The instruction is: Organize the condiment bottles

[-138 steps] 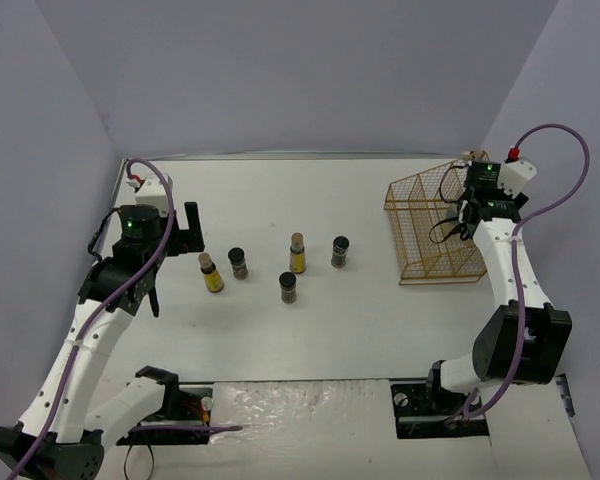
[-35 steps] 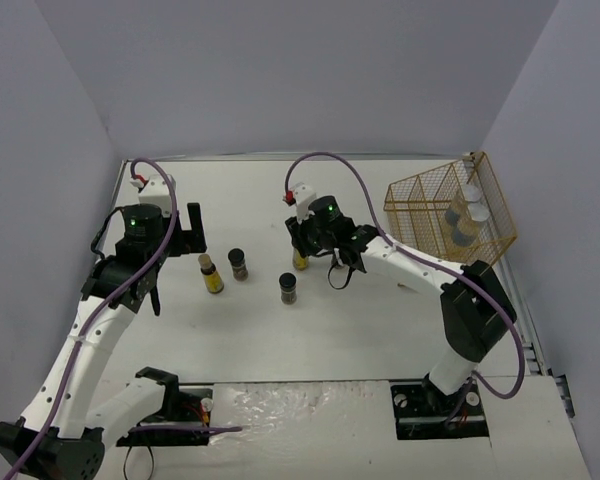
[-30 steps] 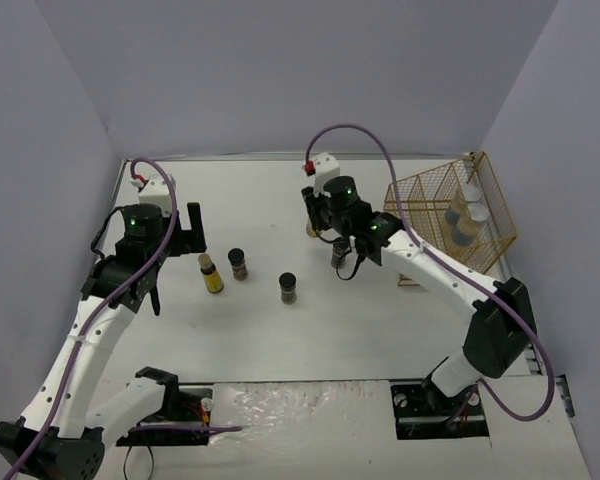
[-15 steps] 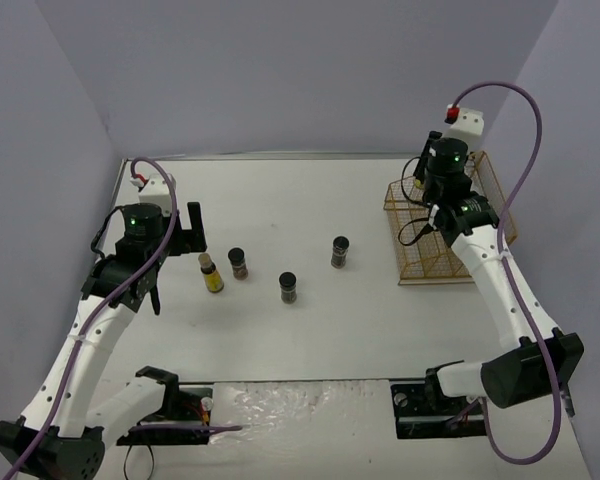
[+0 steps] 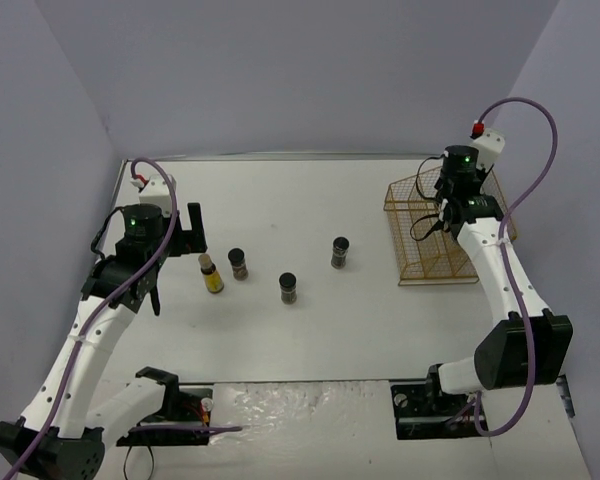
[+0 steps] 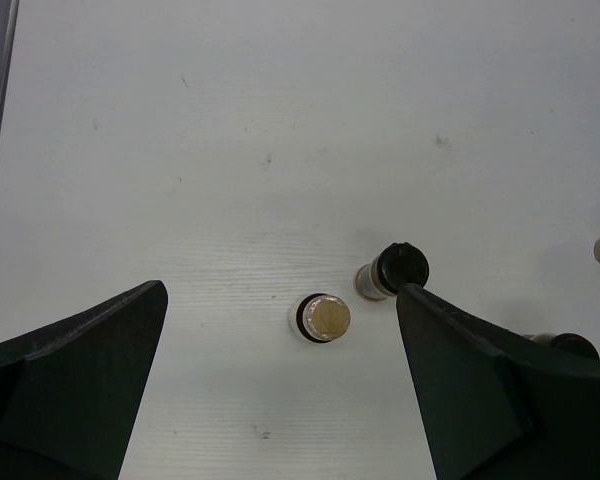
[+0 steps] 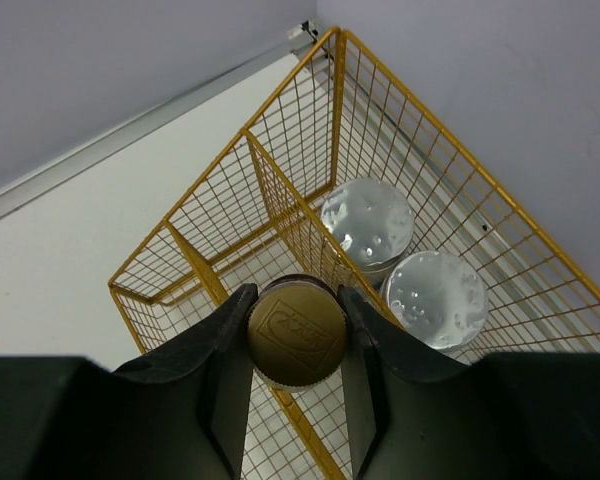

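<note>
A small round jar with a gold embossed lid (image 7: 295,338) sits clamped between the two black fingers of the right gripper (image 7: 297,300), which is closed snugly on its sides just below the lid. It hangs over the gold wire basket (image 7: 216,232), above the divider and the nearer compartment; I cannot tell whether its base is inside the basket. In the compartment beyond the divider stand two wider clear jars with silver lids (image 7: 367,220), side by side and touching or nearly so.

Well apart from the basket, out on the white surface (image 5: 280,200), a slim yellow-filled jar (image 5: 211,273) stands upright with a short dark black-capped jar (image 5: 238,263) just beside it. A second dark jar (image 5: 288,288) stands nearer the arm bases and a third dark jar (image 5: 340,251) stands towards the basket. The left gripper (image 6: 280,295) hovers above the yellow-filled jar, spread wide and holding nothing.
</note>
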Action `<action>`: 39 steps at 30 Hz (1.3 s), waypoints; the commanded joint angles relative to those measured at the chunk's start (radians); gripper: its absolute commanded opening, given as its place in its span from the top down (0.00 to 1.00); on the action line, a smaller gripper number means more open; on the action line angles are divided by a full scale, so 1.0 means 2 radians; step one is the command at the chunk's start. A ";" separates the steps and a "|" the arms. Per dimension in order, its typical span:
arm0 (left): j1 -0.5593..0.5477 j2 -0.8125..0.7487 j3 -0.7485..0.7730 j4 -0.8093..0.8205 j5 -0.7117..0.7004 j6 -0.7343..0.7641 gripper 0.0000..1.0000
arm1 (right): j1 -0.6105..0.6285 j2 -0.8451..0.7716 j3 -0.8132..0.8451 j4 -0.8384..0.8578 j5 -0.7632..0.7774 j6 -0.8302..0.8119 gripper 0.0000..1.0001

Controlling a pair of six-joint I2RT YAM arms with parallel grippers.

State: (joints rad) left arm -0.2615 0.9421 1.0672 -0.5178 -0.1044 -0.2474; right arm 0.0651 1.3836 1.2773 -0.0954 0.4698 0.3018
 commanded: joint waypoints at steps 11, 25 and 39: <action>0.003 -0.001 0.013 0.032 0.002 -0.007 0.03 | -0.009 0.074 -0.025 0.092 0.012 0.052 1.00; 0.003 -0.001 0.013 0.033 0.001 -0.007 0.03 | -0.009 0.118 -0.030 0.100 0.028 0.085 0.72; 0.003 0.001 0.011 0.033 0.001 -0.009 0.03 | -0.009 0.076 -0.021 0.073 -0.021 0.089 0.30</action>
State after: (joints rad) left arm -0.2615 0.9424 1.0672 -0.5175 -0.1043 -0.2475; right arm 0.0521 1.6347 1.2026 0.0334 0.4544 0.4582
